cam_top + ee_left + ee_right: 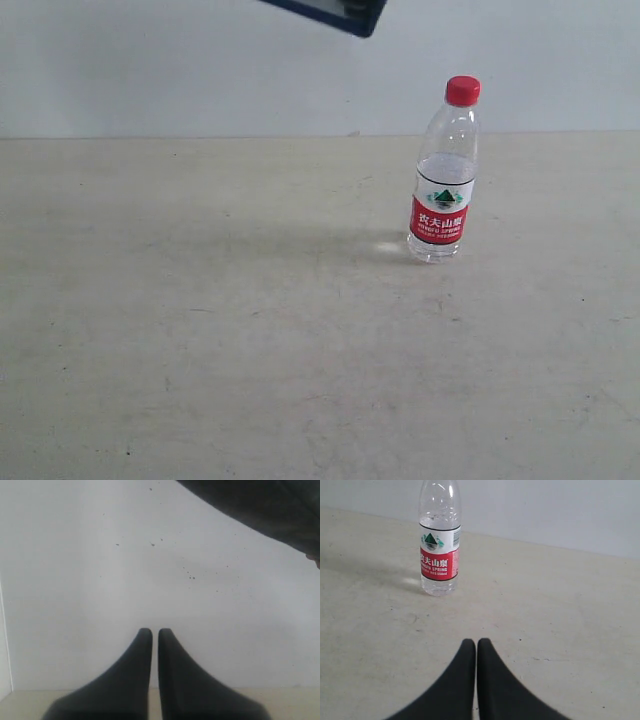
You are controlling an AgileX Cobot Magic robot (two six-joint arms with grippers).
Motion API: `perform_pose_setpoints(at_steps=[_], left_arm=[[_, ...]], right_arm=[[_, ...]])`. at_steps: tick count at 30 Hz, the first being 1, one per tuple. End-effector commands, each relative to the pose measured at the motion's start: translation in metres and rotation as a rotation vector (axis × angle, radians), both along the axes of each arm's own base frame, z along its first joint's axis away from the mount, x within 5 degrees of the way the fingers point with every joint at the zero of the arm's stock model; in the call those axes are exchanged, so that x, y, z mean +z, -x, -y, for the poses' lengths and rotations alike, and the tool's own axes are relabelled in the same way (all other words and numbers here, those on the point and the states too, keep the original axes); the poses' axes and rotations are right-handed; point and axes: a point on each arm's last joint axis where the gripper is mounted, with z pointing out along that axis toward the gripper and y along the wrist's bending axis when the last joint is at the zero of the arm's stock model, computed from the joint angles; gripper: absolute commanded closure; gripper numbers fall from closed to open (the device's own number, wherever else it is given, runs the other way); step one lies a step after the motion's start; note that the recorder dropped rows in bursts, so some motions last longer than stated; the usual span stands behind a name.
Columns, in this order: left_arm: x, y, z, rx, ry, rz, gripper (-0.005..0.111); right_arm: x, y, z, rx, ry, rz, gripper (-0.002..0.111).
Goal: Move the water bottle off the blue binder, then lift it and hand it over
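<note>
The water bottle (445, 180) stands upright on the pale tabletop (200, 350). In the exterior view it is at about 2 o'clock from the centre. Its red cap (462, 90) is screwed on, and its red, white and green label faces the camera. The water reaches about the top of the label.

A corner of the blue binder (340, 15) shows at 12 o'clock in that view. It is cut off by the frame edge, up in the air in front of the white wall (150, 60) and well apart from the bottle. I cannot tell what holds it.

My right fingers (475, 642) are pressed together with nothing between them. They point along the tabletop, with the bottle ahead of them and clearly apart.

My left fingers (155, 631) are also pressed nearly together, a thin slit between them, gripping nothing. They point at the wall. A dark blurred shape (260, 507) fills one corner of the left wrist view; I cannot tell what it is.
</note>
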Motion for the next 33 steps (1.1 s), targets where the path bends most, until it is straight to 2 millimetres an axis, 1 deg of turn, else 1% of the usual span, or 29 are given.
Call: perform_pose_setpoints(at_steps=[1,33], left_arm=[[-0.0008,0.0001,-0.0002,0.003,0.002,0.0,0.102],[-0.0002,0.0003,0.0006,-0.006,0.0,0.002,0.102]], right_arm=[[0.0009,0.0001,0.0005,-0.005,0.013,0.011,0.109],[0.0009,0.0002,0.0004,-0.004,0.009,0.01,0.109]])
